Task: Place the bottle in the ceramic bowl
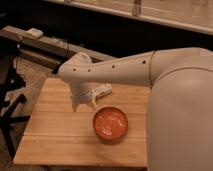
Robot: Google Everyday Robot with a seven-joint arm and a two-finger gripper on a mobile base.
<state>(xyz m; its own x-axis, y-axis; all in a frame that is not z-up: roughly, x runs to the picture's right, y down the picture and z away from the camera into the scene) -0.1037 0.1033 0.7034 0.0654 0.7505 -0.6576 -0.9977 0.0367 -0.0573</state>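
Note:
The orange-red ceramic bowl sits on the wooden table, right of centre near the front. It holds nothing. The pale bottle lies on the table behind the bowl, just right of my wrist. My gripper points down at the table, left of and behind the bowl, with the bottle beside it to the upper right. Its two fingers stand apart with bare wood between them and grip nothing. My white arm reaches in from the right and hides part of the table's right side.
A dark bench or rail with a small pale object runs behind the table. A black stand is on the floor to the left. The table's front and left edges are in view.

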